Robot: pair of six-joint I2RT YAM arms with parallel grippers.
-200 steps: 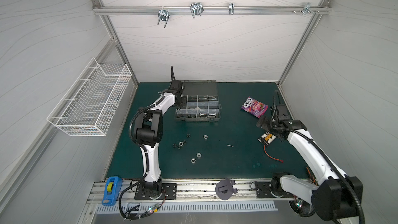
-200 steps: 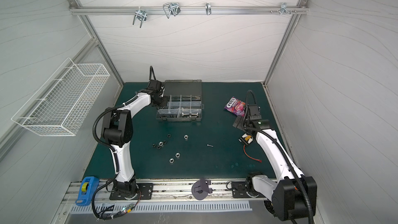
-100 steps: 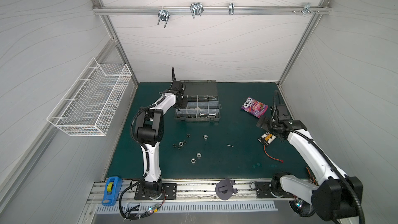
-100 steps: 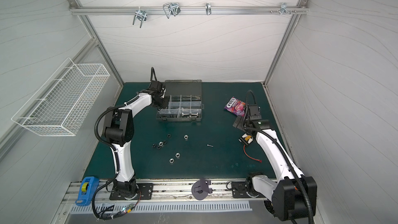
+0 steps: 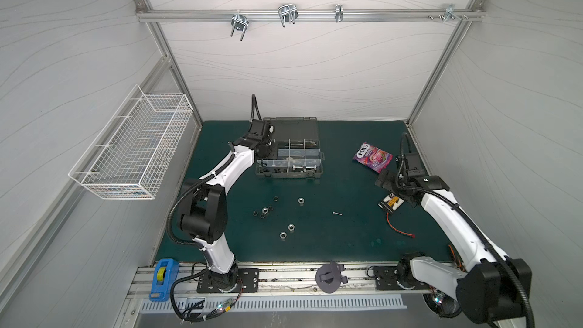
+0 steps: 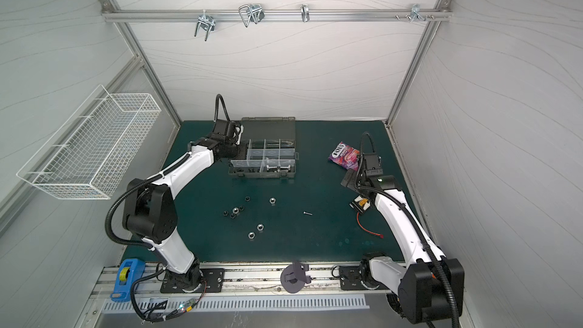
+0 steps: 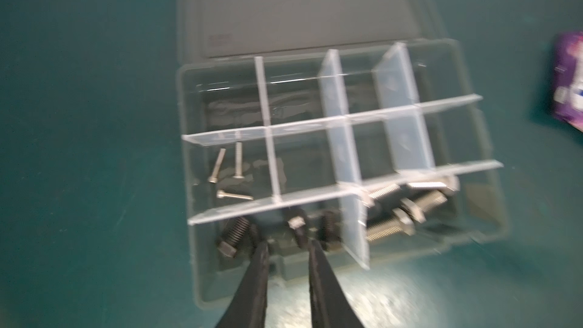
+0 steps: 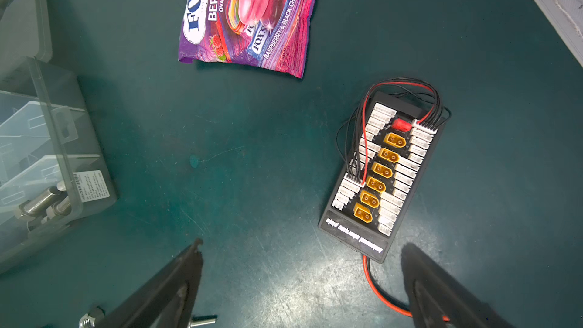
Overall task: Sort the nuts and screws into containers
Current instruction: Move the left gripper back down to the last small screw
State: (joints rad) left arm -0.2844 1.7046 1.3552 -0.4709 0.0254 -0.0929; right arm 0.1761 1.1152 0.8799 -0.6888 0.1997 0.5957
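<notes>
Up front, nuts (image 5: 291, 227) and a thin screw (image 5: 337, 213) lie loose on the mat (image 5: 347, 247), your right gripper (image 8: 303, 246) gapes empty by its right edge, and beyond, your left gripper (image 7: 287, 244) has just released over the black bolts (image 7: 235, 231) in the organizer case's (image 5: 288, 175) front-left compartment: likely another sorted.

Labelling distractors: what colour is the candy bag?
Candy bag: purple and pink; right wrist view.

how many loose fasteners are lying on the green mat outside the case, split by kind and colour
silver nuts: 4
black nuts: 4
thin silver screw: 1
total: 9
</notes>
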